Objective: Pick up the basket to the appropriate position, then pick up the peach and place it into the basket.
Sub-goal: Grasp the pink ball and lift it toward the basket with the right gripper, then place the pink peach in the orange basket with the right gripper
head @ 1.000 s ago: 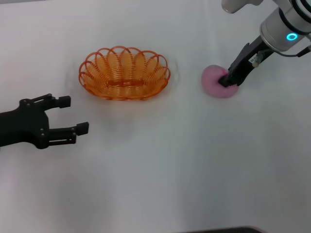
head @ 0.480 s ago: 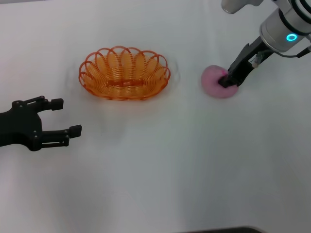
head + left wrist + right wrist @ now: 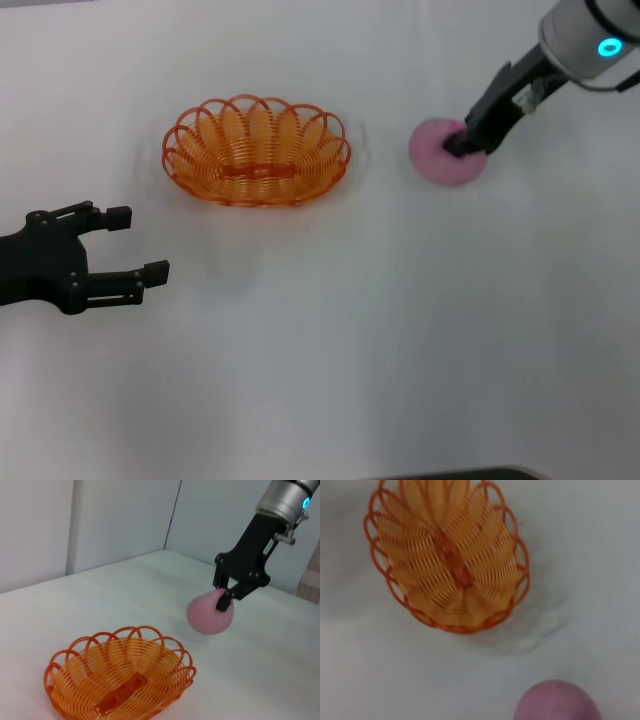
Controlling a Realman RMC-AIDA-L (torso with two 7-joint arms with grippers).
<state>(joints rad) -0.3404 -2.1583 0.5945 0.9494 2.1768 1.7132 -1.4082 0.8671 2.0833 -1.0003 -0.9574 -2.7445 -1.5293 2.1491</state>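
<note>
The oval orange wire basket (image 3: 256, 150) (image 3: 120, 680) (image 3: 447, 555) rests empty on the white table (image 3: 350, 330), left of centre. The pale pink peach (image 3: 440, 155) (image 3: 207, 615) (image 3: 557, 702) is off to the basket's right. My right gripper (image 3: 462, 143) (image 3: 223, 597) is shut on it from above. In the left wrist view the fruit hangs just above the tabletop with a faint shadow under it. My left gripper (image 3: 140, 243) stands open and empty, low on the left, in front of the basket and apart from it.
Pale walls (image 3: 115, 520) rise behind the white table. A dark edge (image 3: 450, 474) shows at the table's near side.
The right gripper has lifted the peach slightly and carried it a little toward the basket. The left gripper has drawn back slightly to the left and come down a little.
</note>
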